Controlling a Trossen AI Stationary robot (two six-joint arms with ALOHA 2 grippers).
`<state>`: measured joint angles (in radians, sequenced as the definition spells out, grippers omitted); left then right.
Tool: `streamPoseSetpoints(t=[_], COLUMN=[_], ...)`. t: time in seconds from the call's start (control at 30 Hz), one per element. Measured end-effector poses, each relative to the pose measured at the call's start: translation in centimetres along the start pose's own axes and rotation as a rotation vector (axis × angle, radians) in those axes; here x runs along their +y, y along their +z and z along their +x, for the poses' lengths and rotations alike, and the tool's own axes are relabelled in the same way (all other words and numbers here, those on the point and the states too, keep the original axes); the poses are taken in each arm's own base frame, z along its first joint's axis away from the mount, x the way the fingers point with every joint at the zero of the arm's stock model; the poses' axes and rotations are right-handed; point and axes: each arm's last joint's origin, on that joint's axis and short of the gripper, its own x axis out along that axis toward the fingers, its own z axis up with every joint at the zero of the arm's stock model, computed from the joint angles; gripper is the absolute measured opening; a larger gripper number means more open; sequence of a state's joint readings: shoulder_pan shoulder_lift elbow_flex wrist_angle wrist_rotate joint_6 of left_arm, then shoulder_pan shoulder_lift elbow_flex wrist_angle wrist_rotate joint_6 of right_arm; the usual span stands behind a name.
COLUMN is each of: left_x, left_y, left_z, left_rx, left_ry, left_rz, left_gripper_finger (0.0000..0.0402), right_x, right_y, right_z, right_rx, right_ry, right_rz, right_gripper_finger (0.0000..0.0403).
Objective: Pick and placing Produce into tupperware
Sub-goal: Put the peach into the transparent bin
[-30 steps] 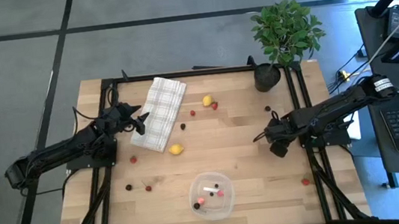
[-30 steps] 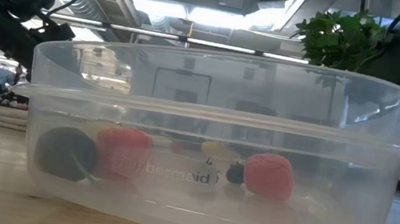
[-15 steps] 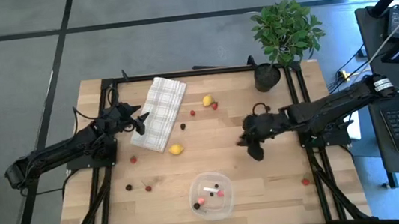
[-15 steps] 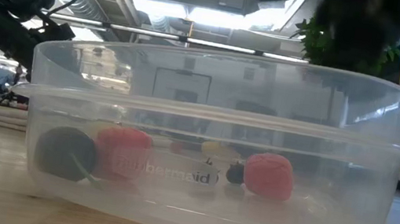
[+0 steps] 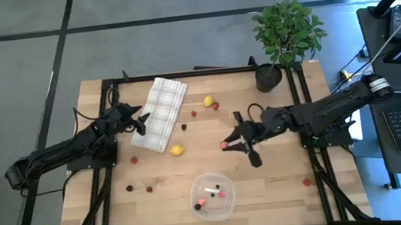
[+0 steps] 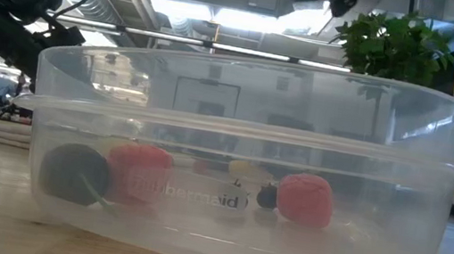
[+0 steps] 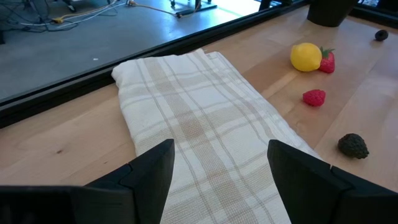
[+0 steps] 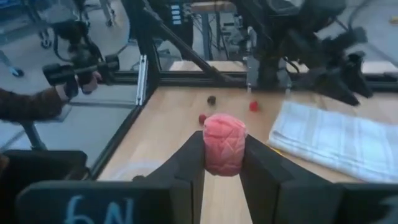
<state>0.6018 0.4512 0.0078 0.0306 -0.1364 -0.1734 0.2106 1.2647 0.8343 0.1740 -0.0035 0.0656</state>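
1. Right gripper (image 5: 228, 145) up over the middle of the wooden table (image 5: 285, 194), right of centre frame in the high view, clamped on a pink raspberry-like ball (image 8: 224, 144); seen pinched tight between both dark fingers (image 8: 189, 163) in the right wrist view.
2. Small round clear plastic tupperware (image 5: 213, 196) down at lower centre of the high view, apart from that gripper, already holding a few bits: dark ball (image 6: 73, 173), two pinkish-red ones (image 6: 139, 173), something pale behind.
3. Left gripper (image 5: 143, 120) parked at the left edge of the folded white checked cloth (image 5: 160, 113), upper left of the table; fingers (image 7: 155, 169) spread wide, nothing between them.
4. Loose produce scattered around: yellow lemon-like piece (image 5: 177, 150) below the cloth, another yellow one (image 5: 207, 101) touching a red berry (image 5: 216, 106) near top centre, dark and red bits (image 5: 138, 186) at lower left, one red piece (image 5: 307, 182) at lower right.
5. Green potted plant (image 5: 287, 33) in a black pot at the table's upper right corner.
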Motion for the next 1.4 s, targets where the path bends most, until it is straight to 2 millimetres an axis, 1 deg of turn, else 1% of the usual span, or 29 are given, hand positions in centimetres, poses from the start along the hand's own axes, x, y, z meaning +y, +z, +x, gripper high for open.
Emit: streamPoseSetpoints(t=[0.13, 0.23, 0.33, 0.4, 0.5, 0.6, 0.73, 0.97, 1.13, 1.4], left_x=[0.0, 0.0, 0.0, 0.0, 0.0, 0.0, 0.0, 0.0, 0.0, 0.0], left_y=[0.0, 0.0, 0.0, 0.0, 0.0, 0.0, 0.0, 0.0, 0.0, 0.0], left_z=[0.0, 0.0, 0.0, 0.0, 0.0, 0.0, 0.0, 0.0, 0.0, 0.0], left_rx=[0.0, 0.0, 0.0, 0.0, 0.0, 0.0, 0.001, 0.0, 0.0, 0.0], left_ry=[0.0, 0.0, 0.0, 0.0, 0.0, 0.0, 0.0, 0.0, 0.0, 0.0], left_rz=[0.0, 0.0, 0.0, 0.0, 0.001, 0.001, 0.001, 0.001, 0.0, 0.0], left_gripper_finger=[0.025, 0.025, 0.025, 0.025, 0.025, 0.025, 0.025, 0.025, 0.025, 0.025], right_x=[0.0, 0.2, 0.8, 1.3, 2.0, 2.6, 3.1, 3.4, 3.3, 3.9], right_y=[-0.5, -1.0, -1.3, -1.5, -2.0, -2.2, -2.6, -4.3, -5.7, -6.7], right_z=[2.6, 5.0, 7.4, 8.9, 10.9, 12.4, 13.8, 15.5, 16.2, 16.6], right_rx=[0.063, 0.112, 0.168, 0.216, 0.324, 0.421, 0.53, 0.702, 0.757, 0.784], right_ry=[0.012, 0.09, 0.197, 0.237, 0.258, 0.27, 0.265, 0.254, 0.236, 0.24], right_rz=[-0.041, -0.036, -0.008, -0.007, -0.03, -0.043, -0.01, 0.013, 0.045, 0.048], right_gripper_finger=[0.0087, 0.0087, 0.0087, 0.0087, 0.0087, 0.0087, 0.0087, 0.0087, 0.0087, 0.0087])
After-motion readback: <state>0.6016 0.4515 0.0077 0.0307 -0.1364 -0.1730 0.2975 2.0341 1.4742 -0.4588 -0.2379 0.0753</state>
